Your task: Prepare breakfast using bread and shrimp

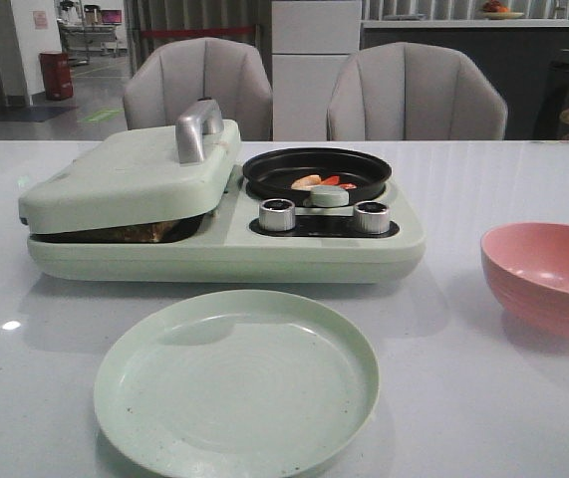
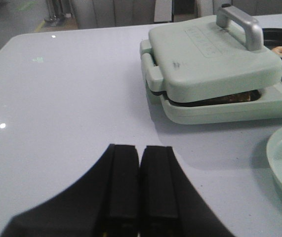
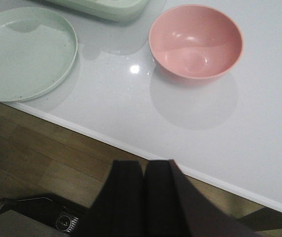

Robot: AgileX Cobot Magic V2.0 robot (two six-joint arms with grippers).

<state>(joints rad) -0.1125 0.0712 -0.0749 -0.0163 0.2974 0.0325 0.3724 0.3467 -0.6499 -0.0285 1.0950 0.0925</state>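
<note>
Here the left hand (image 2: 139, 185) sits closed and empty above bare white counter (image 2: 66, 94). Just beyond, the pale-green breakfast maker (image 1: 219, 234) has its lid (image 1: 130, 174) nearly down over the bread (image 1: 149, 232), whose dark crust shows in the gap. Its small black pan (image 1: 317, 171) holds the shrimp (image 1: 309, 181). In front lies a green plate (image 1: 236, 383), then a pink bowl (image 1: 548, 274). The right hand (image 3: 144, 197), closed and empty, hangs past the counter's edge.
</note>
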